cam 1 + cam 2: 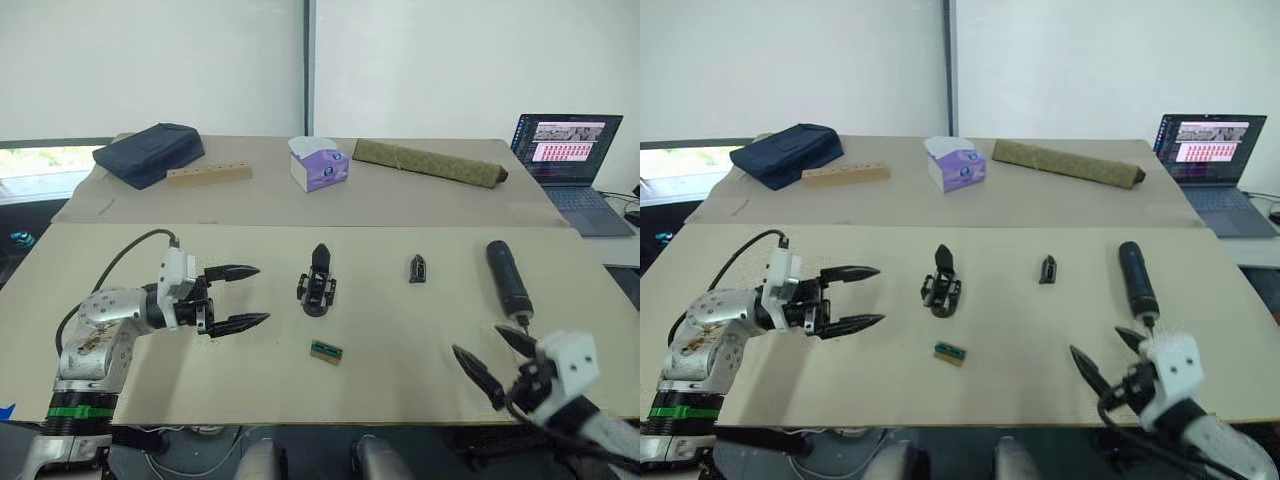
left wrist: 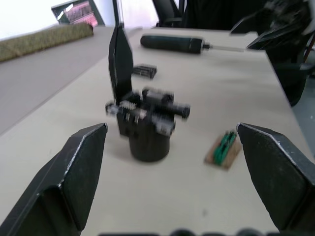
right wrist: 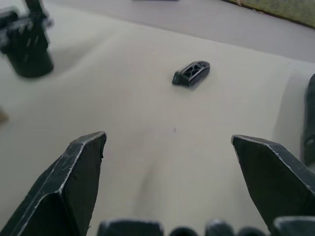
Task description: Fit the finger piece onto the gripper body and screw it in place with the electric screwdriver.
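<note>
The gripper body (image 1: 317, 285) stands upright at mid-table, its prong pointing up. Lying flat to its right is the finger piece (image 1: 417, 269), and further right the electric screwdriver (image 1: 508, 278) lies with its bit toward the near edge. My left gripper (image 1: 262, 293) is open just left of the gripper body, level with it and apart from it. In the left wrist view the gripper body (image 2: 147, 123) sits ahead between the open fingers. My right gripper (image 1: 478, 342) is open near the front right edge, close to the screwdriver's bit, with the finger piece (image 3: 192, 73) ahead of it.
A small green-and-brown block (image 1: 326, 351) lies in front of the gripper body. Along the back of the table are a navy bag (image 1: 150, 153), a wooden block (image 1: 208, 175), a tissue box (image 1: 318, 163) and an olive fabric roll (image 1: 430, 163). A laptop (image 1: 568, 150) stands at the far right.
</note>
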`<state>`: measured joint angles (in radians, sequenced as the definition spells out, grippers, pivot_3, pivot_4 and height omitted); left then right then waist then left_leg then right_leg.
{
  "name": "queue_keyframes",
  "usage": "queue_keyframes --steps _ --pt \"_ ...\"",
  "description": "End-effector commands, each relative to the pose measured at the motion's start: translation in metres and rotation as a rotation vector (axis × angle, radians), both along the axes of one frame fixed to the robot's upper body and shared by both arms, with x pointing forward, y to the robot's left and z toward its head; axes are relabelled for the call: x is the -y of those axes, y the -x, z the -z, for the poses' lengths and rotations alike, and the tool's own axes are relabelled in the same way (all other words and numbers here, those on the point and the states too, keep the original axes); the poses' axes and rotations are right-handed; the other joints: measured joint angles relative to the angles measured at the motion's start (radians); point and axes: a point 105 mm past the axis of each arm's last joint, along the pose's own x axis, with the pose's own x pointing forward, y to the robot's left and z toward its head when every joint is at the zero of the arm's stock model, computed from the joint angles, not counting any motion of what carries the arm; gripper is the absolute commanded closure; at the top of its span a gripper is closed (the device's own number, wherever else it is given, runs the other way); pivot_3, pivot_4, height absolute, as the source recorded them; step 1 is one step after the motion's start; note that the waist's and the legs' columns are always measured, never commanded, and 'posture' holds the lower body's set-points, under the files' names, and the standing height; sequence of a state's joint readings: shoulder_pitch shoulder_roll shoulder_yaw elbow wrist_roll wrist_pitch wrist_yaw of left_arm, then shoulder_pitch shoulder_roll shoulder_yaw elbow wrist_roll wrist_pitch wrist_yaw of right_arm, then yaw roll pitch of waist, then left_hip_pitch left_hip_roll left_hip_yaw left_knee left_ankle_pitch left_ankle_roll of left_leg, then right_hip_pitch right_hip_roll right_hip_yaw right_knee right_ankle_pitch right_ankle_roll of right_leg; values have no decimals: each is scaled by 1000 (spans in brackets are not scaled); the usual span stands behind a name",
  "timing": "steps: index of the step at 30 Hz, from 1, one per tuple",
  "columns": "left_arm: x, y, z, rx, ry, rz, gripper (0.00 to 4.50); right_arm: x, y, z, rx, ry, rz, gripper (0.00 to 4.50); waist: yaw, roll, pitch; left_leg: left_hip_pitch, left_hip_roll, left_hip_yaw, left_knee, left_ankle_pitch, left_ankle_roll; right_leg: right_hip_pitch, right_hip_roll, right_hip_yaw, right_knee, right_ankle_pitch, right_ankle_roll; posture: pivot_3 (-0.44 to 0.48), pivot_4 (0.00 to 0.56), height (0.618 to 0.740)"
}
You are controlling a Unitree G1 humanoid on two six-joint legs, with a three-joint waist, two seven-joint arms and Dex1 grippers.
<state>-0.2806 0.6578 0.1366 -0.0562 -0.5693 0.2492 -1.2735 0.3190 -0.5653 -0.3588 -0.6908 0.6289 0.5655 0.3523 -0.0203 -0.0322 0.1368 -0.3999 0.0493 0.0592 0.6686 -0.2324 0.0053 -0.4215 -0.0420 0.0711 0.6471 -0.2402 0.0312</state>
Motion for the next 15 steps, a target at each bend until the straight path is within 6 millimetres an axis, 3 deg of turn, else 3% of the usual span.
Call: queue_keyframes --steps 1,7,15 --pt "11 5 -26 10 57 35 57 -2 -34 -10 -108 -22 78 0 -7 0 1 0 0 0 0 0 0 0 0 0 0 0 0 0 150 740" --pt "24 5 -37 19 69 57 57 3 -84 -17 -298 12 208 0 6 0 1 -4 -2 -3 -3 0 0 -3 2 -1 -1 -2 0 0 150 740" --pt "27 9 -27 7 62 20 57 -29 -143 -5 -542 51 185 0 -10 0 1 -5 -2 -2 -3 0 0 -3 1 0 -4 0 1 0 150 740"
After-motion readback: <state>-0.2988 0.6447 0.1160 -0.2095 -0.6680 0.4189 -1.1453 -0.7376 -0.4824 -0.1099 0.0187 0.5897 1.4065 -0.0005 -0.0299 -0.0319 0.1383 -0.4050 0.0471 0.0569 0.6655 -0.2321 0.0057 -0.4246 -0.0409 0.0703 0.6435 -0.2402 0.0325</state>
